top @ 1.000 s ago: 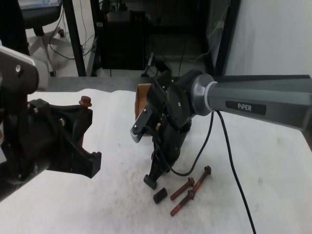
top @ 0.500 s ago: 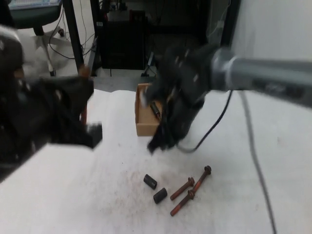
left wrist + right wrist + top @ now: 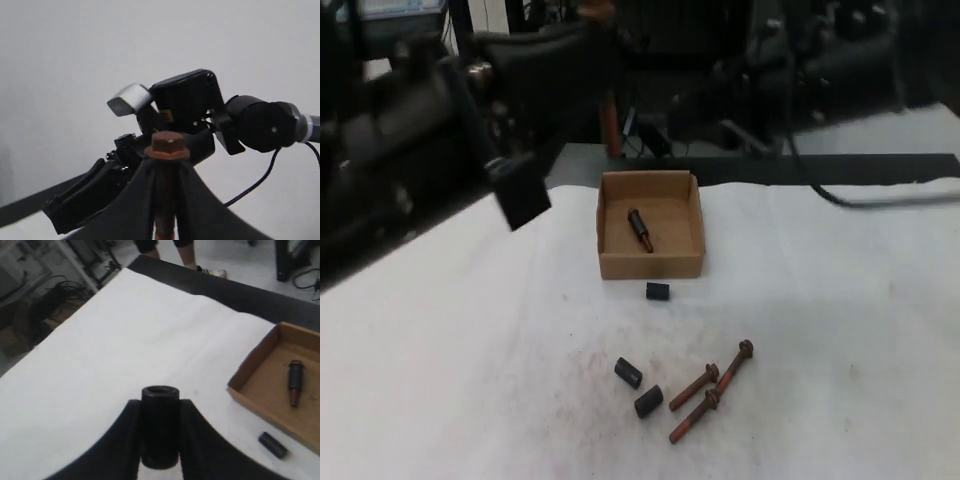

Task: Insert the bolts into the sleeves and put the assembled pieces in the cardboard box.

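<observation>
Bolt [image 3: 166, 144] is pinched tight in the left gripper [image 3: 167, 166], and the right gripper [image 3: 160, 407] squeezes a sleeve [image 3: 160, 432]. Point the bolt at the sleeve's hole, which looks clear, I think. Push slowly, over the cardboard box [image 3: 650, 266] at the middle of the high view.

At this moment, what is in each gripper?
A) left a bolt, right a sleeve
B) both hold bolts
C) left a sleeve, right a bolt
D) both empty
A: the left gripper is shut on a rusty bolt standing between its fingers, and the right gripper clamps a black sleeve.
</observation>
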